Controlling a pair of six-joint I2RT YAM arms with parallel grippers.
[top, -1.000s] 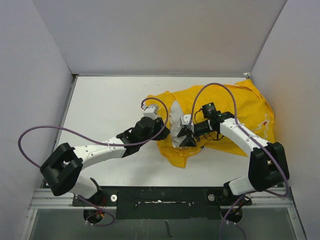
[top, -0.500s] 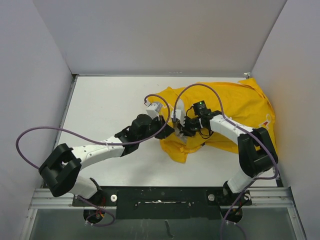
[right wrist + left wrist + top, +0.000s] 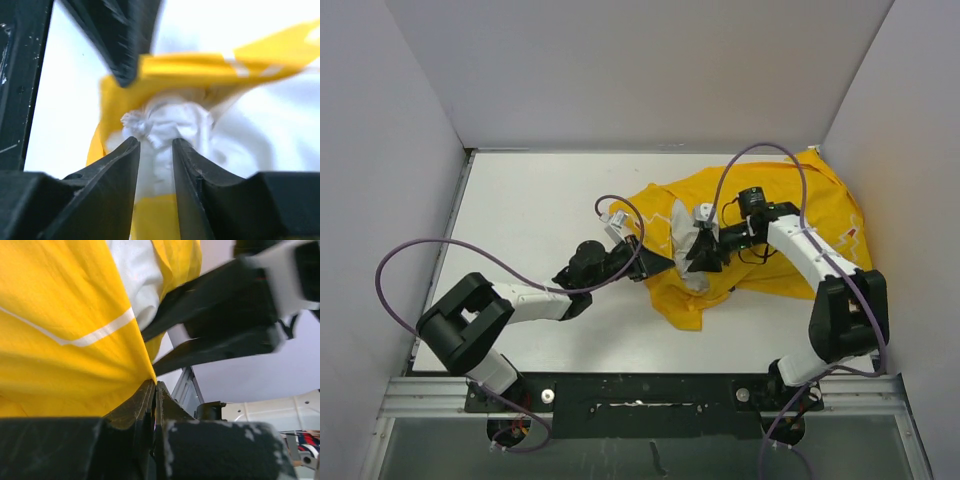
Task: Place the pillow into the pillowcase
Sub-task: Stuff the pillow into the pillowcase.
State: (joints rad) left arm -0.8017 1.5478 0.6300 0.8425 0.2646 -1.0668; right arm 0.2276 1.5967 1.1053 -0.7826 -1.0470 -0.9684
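Note:
The yellow pillowcase (image 3: 770, 225) lies crumpled at the table's centre-right. The white pillow (image 3: 687, 243) shows only at the case's left opening; the rest is inside. My left gripper (image 3: 656, 263) is shut on the pillowcase's left edge; in the left wrist view the closed tips (image 3: 154, 385) pinch a gathered fold of the pillowcase (image 3: 60, 325), with the pillow (image 3: 136, 275) above. My right gripper (image 3: 699, 251) points left at the opening. In the right wrist view it (image 3: 155, 143) stands open, and a bunched corner of the pillow (image 3: 167, 122) sits just beyond the tips, with the pillowcase (image 3: 200, 64) behind.
White walls enclose the table (image 3: 540, 210) on three sides. Purple cables loop over both arms (image 3: 430, 260). The two grippers are close together at the case's opening; the left one's dark fingers (image 3: 120, 35) fill the top of the right wrist view.
The left gripper closed on the pillowcase edge and rose slightly. The right gripper shut, then opened again, shifting slightly right. The pillowcase bunched more around the pillow.

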